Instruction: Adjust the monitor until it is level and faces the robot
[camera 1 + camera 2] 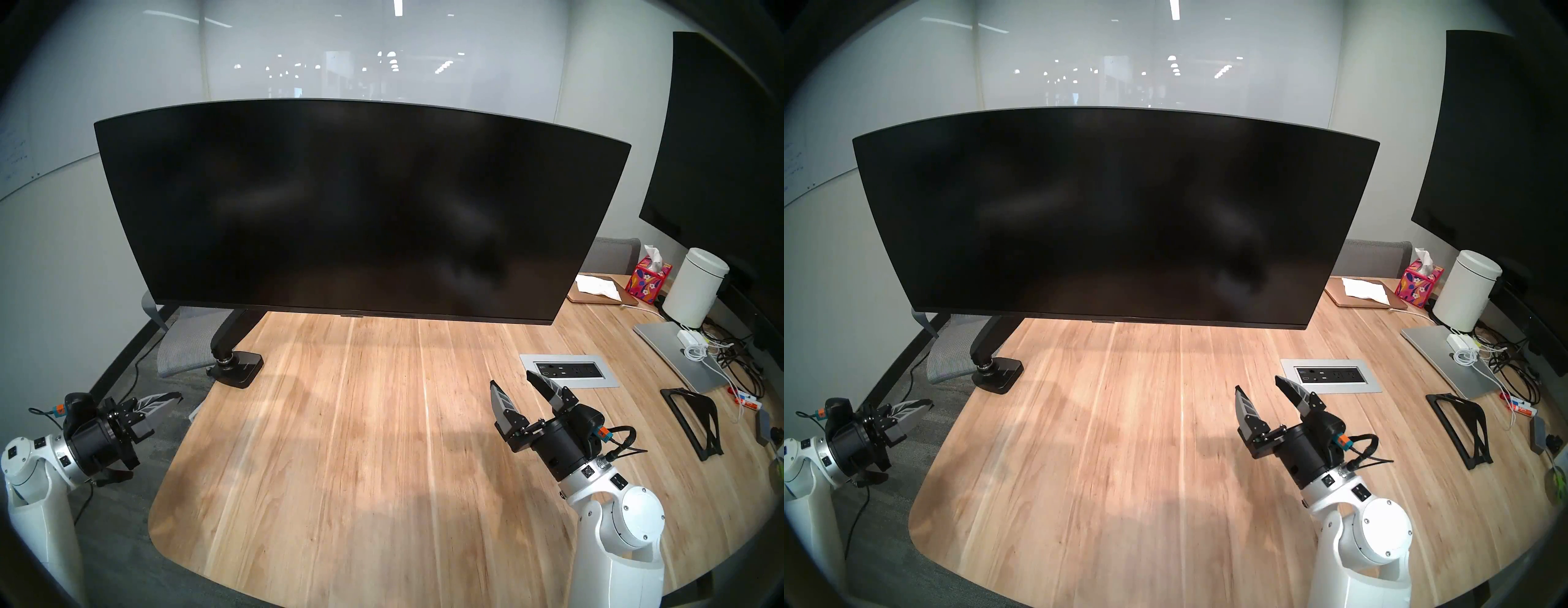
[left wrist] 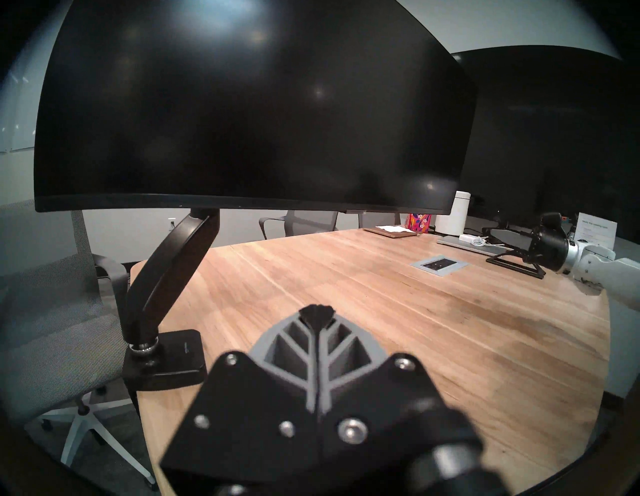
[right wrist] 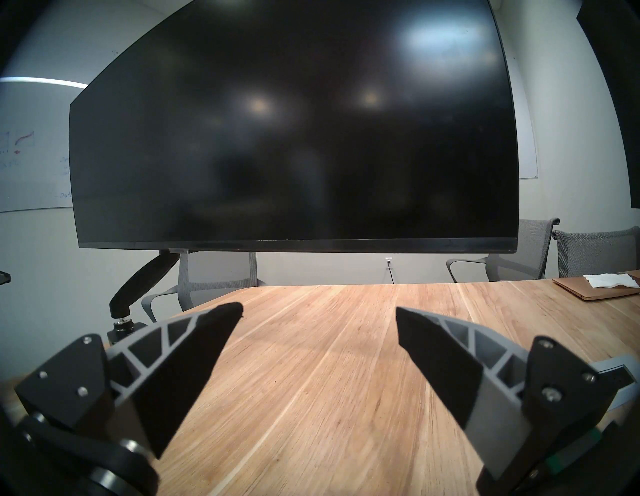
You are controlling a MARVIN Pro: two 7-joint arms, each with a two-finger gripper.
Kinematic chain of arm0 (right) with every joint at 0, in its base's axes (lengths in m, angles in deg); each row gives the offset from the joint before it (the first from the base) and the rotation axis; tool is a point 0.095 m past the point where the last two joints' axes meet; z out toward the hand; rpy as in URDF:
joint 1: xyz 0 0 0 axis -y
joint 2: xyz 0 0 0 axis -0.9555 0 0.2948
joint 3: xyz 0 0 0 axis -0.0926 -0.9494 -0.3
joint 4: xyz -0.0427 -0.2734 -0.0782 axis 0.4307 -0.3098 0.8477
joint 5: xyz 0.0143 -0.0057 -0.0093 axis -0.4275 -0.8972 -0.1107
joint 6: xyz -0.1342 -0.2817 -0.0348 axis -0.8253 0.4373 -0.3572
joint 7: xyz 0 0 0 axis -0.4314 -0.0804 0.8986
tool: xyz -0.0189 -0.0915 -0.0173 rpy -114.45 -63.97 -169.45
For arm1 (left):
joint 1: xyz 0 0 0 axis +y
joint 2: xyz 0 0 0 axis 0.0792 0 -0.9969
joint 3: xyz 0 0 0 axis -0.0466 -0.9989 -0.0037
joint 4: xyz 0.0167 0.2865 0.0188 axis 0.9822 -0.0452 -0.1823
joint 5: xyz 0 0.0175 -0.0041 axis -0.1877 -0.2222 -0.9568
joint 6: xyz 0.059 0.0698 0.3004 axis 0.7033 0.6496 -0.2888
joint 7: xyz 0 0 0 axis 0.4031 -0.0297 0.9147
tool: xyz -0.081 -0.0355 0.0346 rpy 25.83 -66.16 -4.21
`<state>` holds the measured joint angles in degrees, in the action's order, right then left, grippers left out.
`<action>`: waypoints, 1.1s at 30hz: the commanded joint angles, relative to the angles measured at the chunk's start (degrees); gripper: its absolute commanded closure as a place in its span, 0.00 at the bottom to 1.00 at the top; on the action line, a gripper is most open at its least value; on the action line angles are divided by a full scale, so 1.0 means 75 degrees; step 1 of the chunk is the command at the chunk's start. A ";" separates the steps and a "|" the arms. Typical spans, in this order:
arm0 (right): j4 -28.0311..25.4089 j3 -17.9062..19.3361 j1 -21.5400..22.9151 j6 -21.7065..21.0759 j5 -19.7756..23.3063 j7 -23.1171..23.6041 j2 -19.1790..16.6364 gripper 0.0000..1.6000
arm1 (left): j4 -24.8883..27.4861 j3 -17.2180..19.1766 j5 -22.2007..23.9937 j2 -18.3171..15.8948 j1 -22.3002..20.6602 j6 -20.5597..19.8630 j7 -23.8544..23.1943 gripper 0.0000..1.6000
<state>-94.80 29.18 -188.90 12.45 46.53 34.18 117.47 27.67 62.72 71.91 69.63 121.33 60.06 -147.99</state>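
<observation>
The monitor (image 1: 360, 212) (image 1: 1115, 216) is a very wide blank black screen that hangs over the far half of the wooden table (image 1: 360, 446), its face towards me. In the head views its right end sits slightly lower than its left. Its black arm (image 1: 229, 335) runs down to a clamp base (image 1: 237, 367) at the table's left edge. My left gripper (image 1: 178, 397) (image 2: 317, 310) is shut on nothing, beside the table's left edge and short of the clamp. My right gripper (image 1: 511, 379) (image 3: 318, 308) is open and empty, low over the table below the screen's right end, well clear of it.
A larger dark wall screen (image 1: 721, 148) fills the right. Below it on the table stand a tissue box (image 1: 651, 282), a white canister (image 1: 695, 288), a closed laptop (image 1: 674, 352) with cables and a black stand (image 1: 695, 420). A socket panel (image 1: 568, 370) lies just beyond my right gripper. A grey chair (image 1: 186, 344) stands by the clamp.
</observation>
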 commanded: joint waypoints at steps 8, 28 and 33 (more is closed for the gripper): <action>-0.0139 -0.0023 0.0040 -0.0013 0.0040 -0.0025 -0.0020 0.00 | 0.0172 0.0091 0.0049 0.0402 0.0222 0.0569 -0.0383 1.00; -0.0140 -0.0024 0.0040 -0.0013 0.0039 -0.0026 -0.0020 0.00 | 0.0160 0.0134 -0.0008 0.0462 0.0157 0.0566 -0.0476 1.00; -0.0140 -0.0024 0.0040 -0.0013 0.0039 -0.0027 -0.0020 0.00 | 0.0133 0.0145 -0.0012 0.0450 0.0132 0.0625 -0.0527 1.00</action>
<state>-94.80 29.15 -188.90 12.44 46.53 34.12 117.47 28.11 63.54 71.56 73.38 122.69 64.60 -151.85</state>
